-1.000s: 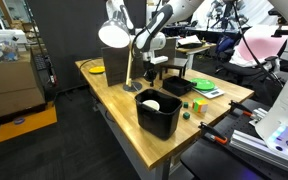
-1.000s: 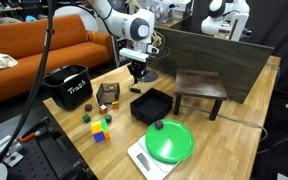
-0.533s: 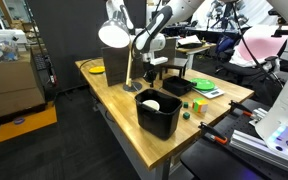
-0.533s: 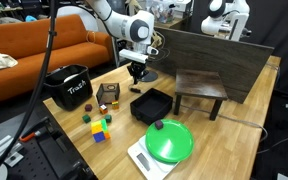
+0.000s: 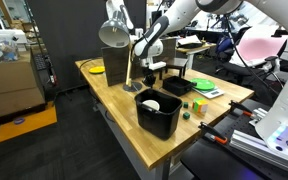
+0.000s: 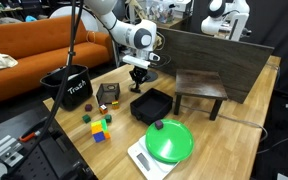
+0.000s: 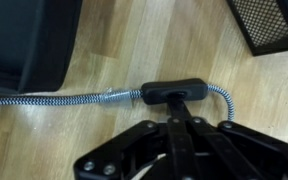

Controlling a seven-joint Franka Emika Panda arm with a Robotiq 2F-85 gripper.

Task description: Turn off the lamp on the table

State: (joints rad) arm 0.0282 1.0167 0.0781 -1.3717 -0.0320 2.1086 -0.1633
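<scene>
Lamp (image 5: 112, 33) stands on the table (image 5: 104, 97) just beside the tool (image 5: 151, 70) in an exterior view, rising higher than the tool. In an exterior view a black tray (image 6: 152, 106) lies near the tool. Wrist view: tool narrow, tips at a black inline switch (image 7: 172, 92).

Light wooden table (image 7: 134, 45) fills the frame, grain running top to bottom. Braided black-and-white cable (image 7: 54, 98) lies flat on it, entering from the left edge. Cable joins a black oblong inline switch (image 7: 174, 91) near centre; a second braided length leaves the switch's right end and curves downward. Gripper (image 7: 174, 118) comes up from the bottom edge, black linkages spread below, fingers drawn together with only a seam between, tips right at the switch's near side. Large blurred black object (image 7: 24, 40) top left. Black mesh-sided item (image 7: 272, 20) top right corner, partly cut off
</scene>
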